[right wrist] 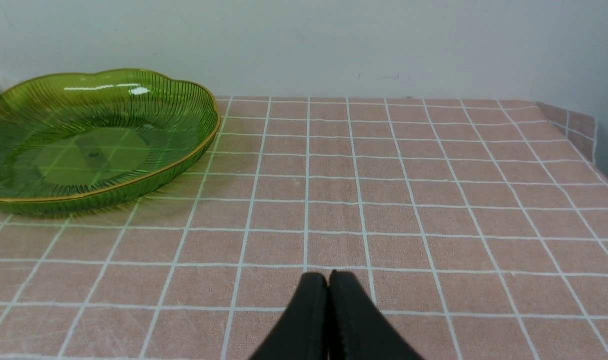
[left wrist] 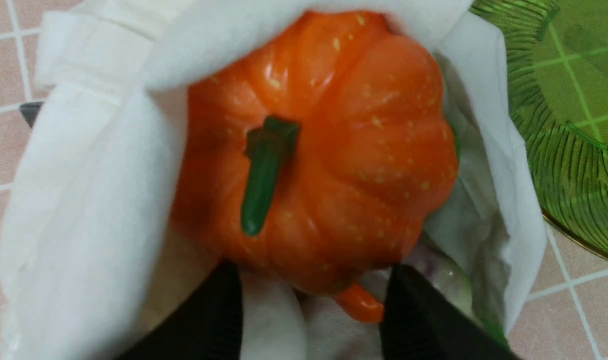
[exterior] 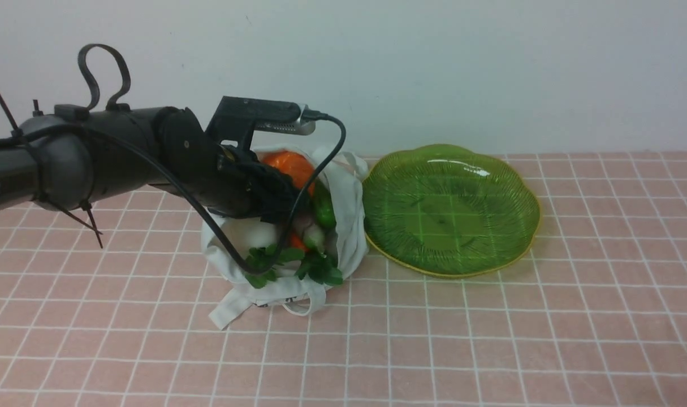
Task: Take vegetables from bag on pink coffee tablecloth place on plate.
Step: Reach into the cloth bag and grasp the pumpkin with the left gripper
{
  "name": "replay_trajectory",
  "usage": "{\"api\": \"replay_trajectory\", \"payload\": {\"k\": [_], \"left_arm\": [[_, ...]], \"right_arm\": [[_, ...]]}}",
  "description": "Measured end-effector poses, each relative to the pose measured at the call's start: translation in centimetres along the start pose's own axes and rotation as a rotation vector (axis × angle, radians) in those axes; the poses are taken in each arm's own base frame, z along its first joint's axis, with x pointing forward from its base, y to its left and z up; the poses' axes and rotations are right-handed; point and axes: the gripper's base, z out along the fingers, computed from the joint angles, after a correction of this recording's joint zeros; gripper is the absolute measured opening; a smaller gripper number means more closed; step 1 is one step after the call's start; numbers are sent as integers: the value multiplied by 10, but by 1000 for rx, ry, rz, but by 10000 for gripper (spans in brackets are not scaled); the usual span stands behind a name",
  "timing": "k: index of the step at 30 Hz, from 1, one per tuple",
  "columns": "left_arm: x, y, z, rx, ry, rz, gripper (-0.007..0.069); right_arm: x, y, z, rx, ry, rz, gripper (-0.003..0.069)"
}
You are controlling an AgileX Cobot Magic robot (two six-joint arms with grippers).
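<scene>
The off-white bag (exterior: 351,226) lies open on the pink tablecloth (exterior: 490,339), just left of the green plate (exterior: 450,209). It holds an orange pumpkin (exterior: 286,164), a green gourd (exterior: 323,209), a white radish (exterior: 258,234) and leafy greens (exterior: 315,268). My left gripper (left wrist: 314,280) is open inside the bag's mouth (left wrist: 83,200). Its black fingers (left wrist: 218,315) stand apart just short of the pumpkin (left wrist: 324,150), with an orange carrot tip (left wrist: 359,305) between them. My right gripper (right wrist: 329,275) is shut and empty, well above the tablecloth (right wrist: 434,200), right of the plate (right wrist: 93,145).
The plate (left wrist: 574,100) holds nothing and nearly touches the bag's right side. The bag's strap handles (exterior: 236,308) trail toward the front. A pale wall stands behind the table. The cloth folds up at the far right edge (right wrist: 579,130).
</scene>
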Motion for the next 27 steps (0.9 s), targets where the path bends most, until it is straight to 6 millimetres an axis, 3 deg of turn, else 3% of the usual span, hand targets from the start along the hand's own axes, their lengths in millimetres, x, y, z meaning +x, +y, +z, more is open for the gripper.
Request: {"api": "replay_trajectory", "payload": {"k": [1, 2, 3, 5, 8, 10, 15, 18, 23, 27], "left_arm": [[0, 0, 0, 0, 2, 0, 211], [0, 0, 0, 0, 2, 0, 211], [1, 0, -1, 2, 11, 0, 96], [2, -1, -4, 8, 34, 1, 27], [1, -3, -13, 16, 48, 4, 4], [-3, -7, -35, 30, 46, 11, -5], [-6, -11, -56, 46, 34, 3, 1], [-5, -12, -55, 50, 41, -41, 54], [-6, -9, -40, 39, 19, -114, 246], [-12, -6, -29, 26, -66, -154, 501]], "right_arm": [[0, 0, 0, 0, 0, 0, -15], [0, 0, 0, 0, 0, 0, -15], [0, 0, 0, 0, 0, 0, -15], [0, 0, 0, 0, 0, 0, -15], [0, 0, 0, 0, 0, 0, -15], [0, 0, 0, 0, 0, 0, -15], [0, 0, 0, 0, 0, 0, -15], [0, 0, 0, 0, 0, 0, -15], [0, 0, 0, 0, 0, 0, -15], [0, 0, 0, 0, 0, 0, -15]]}}
